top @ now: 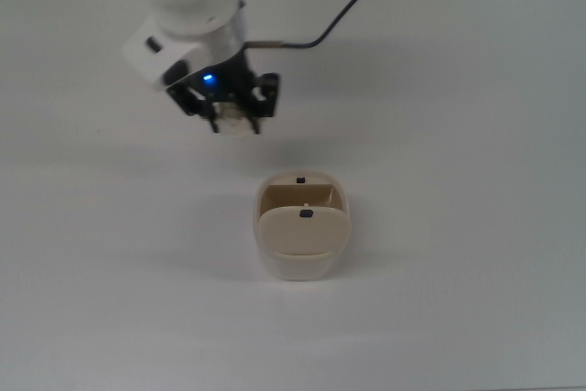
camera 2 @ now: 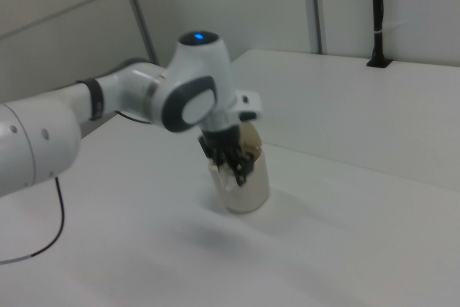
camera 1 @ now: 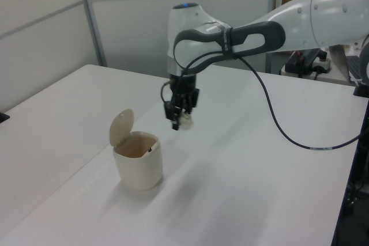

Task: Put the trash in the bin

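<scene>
A robotics lab: a white industrial robot arm [camera 1: 300, 18] over a bare white surface [camera 1: 259, 200], pale partition walls [camera 1: 173, 21] behind.

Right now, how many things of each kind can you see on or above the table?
Crumpled paper wad: 1, held in the tool, up off the table
Bin: 1, lid open
Robot arm: 1
Total: 3

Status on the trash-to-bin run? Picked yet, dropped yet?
Picked: the gripper holds the white paper wad clear of the table, fingers closed on it. In hand: carrying it toward the bin, whose flap lid stands open. Left: in the top view the wad is not yet over the bin; move over and release.
</scene>
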You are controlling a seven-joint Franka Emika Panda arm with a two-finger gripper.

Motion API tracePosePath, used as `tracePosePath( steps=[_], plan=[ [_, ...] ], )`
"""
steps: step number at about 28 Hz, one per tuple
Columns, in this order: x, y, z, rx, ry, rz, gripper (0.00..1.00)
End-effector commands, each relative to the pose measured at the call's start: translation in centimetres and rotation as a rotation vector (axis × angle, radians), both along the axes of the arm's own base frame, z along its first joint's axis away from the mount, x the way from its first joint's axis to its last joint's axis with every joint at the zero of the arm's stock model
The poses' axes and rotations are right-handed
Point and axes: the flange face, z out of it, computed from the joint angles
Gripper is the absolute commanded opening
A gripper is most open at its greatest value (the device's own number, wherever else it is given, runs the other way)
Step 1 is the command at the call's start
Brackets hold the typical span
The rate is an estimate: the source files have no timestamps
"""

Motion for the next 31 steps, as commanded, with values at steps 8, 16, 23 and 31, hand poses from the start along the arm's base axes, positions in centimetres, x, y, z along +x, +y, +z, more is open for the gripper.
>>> tracePosePath(
  steps=[8, 16, 23, 31],
  plan=[
    [3.8, 7.0, 0.6, -0.020, -0.351, 0.086, 0.62],
    [4.7, 8.1, -0.3, -0.015, -0.428, 0.081, 1.00],
    [4.4, 7.9, -1.4, -0.018, -0.402, 0.079, 1.00],
    [3.4, 7.2, -1.3, -0.024, -0.309, 0.078, 1.00]
  ],
)
